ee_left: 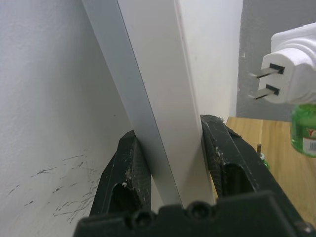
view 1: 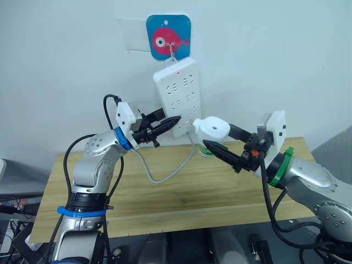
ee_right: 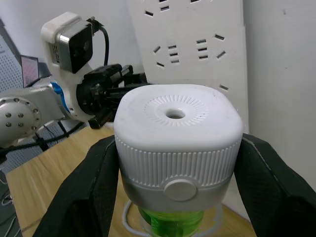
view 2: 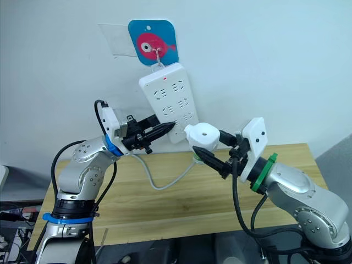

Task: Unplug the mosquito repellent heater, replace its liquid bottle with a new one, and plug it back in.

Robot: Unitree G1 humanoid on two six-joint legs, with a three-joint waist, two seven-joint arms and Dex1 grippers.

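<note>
The right gripper (view 1: 220, 144), reaching in from the lower right of the frame with its forearm angled up toward the wall, pinched the mosquito repellent heater (view 1: 213, 130) between its two black fingers (ee_right: 86, 192), one on each ribbed side of the white unit. The heater sat at the centre of the frame, its round vent hole facing up and its green liquid bottle (view 1: 207, 149) hanging beneath it. It was held clear of the sockets: the left wrist view showed its two metal prongs (ee_left: 260, 82) bare in open air, just beside the power strip (view 1: 179, 96) but apart from it.

The left gripper (view 1: 171, 122) came in from the left, the elbow bent low over the table edge and the forearm rising to the right. Its fingers (ee_left: 123, 173) were clamped on the lower part of the strip, one on the front and one on the back, touching it on both sides.

The long white strip hung tilted on the pale wall from a hook on a blue square sticker with a pink fish (view 1: 168, 36) at upper centre. Its white cable (view 1: 170, 171) looped down over the wooden table (view 1: 181, 192) that ran across the lower half of the frame.
</note>
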